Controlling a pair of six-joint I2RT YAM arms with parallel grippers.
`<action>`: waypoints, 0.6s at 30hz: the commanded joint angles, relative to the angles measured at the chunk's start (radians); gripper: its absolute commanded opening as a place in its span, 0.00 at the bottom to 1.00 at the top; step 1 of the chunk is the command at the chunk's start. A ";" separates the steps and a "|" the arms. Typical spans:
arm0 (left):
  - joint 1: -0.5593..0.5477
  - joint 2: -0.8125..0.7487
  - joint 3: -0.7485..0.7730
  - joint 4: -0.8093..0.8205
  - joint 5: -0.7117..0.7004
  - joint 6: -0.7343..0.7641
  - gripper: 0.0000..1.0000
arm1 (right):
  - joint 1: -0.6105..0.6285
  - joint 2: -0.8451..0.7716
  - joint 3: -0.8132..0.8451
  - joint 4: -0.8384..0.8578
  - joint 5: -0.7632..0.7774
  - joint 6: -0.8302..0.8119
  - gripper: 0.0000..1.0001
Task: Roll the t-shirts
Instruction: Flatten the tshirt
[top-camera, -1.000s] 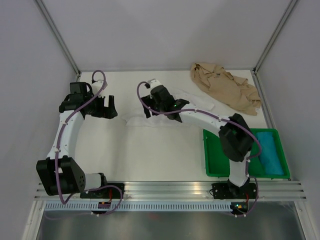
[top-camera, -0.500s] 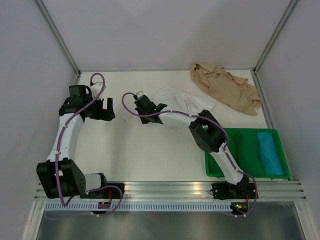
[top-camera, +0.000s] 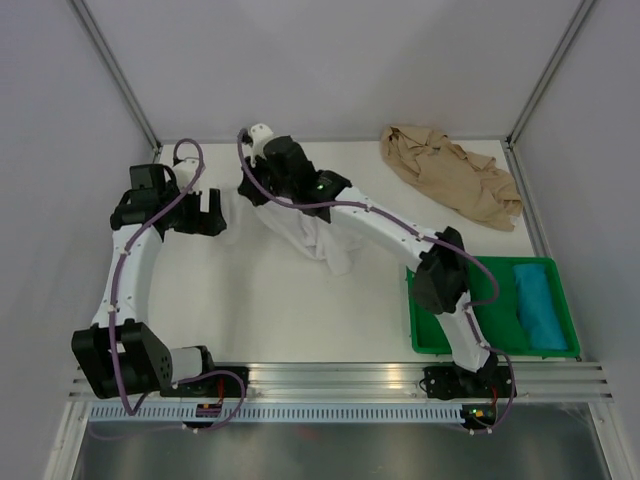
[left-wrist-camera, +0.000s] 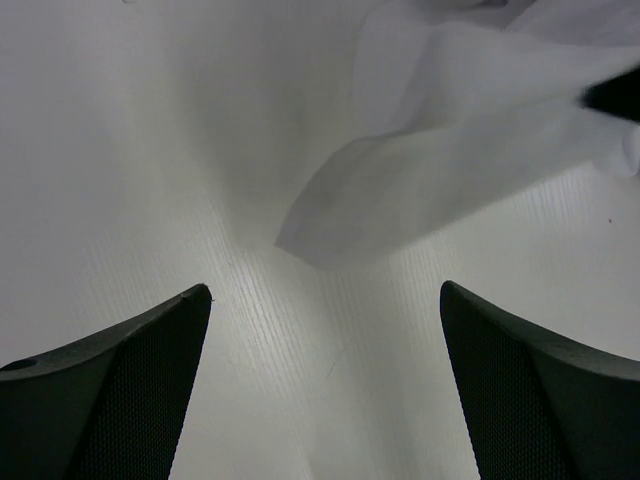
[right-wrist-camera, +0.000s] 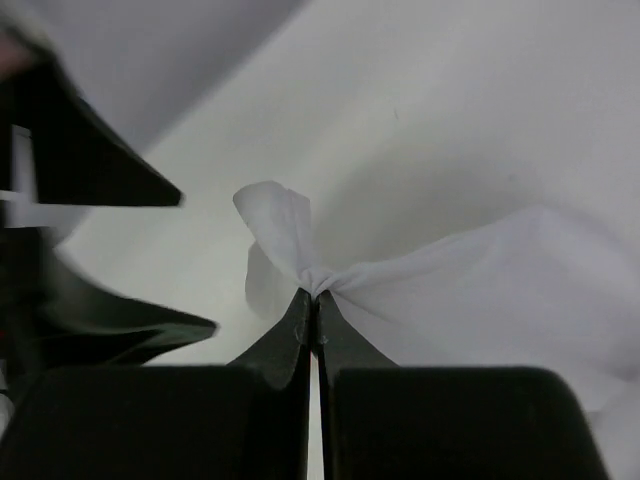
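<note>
Nearest my two bases, on the right side of the table, the green tray sits with a teal cloth lying along its right half, and my right elbow hangs above the tray's far left corner. From that elbow my right forearm stretches long and diagonal toward the far left of the table. My left arm rises from its base along the left edge and bends inward, wrist turned to the right. My left claw is spread wide with nothing between its fingers, poised over bare table, with a fold of the white t-shirt lying just beyond its tips. A little farther back, my right claw is pressed together on a gathered pinch of that shirt. A small flap fans out past the tips, and the rest trails off to the right. From above, the cloth drapes from my right claw back beneath my forearm, bunching toward the middle of the table. Farthest off, the tan t-shirt lies crumpled in the far right corner, well apart from both claws.
</note>
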 joint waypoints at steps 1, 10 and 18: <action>0.024 -0.075 0.129 -0.040 0.067 0.029 1.00 | 0.003 -0.240 0.105 0.058 -0.044 -0.042 0.00; 0.023 -0.179 0.348 -0.177 0.210 0.083 1.00 | -0.224 -0.679 -0.510 0.215 -0.116 0.097 0.00; 0.024 -0.135 0.111 -0.177 0.184 0.187 0.90 | -0.315 -0.756 -1.046 0.272 -0.029 0.122 0.00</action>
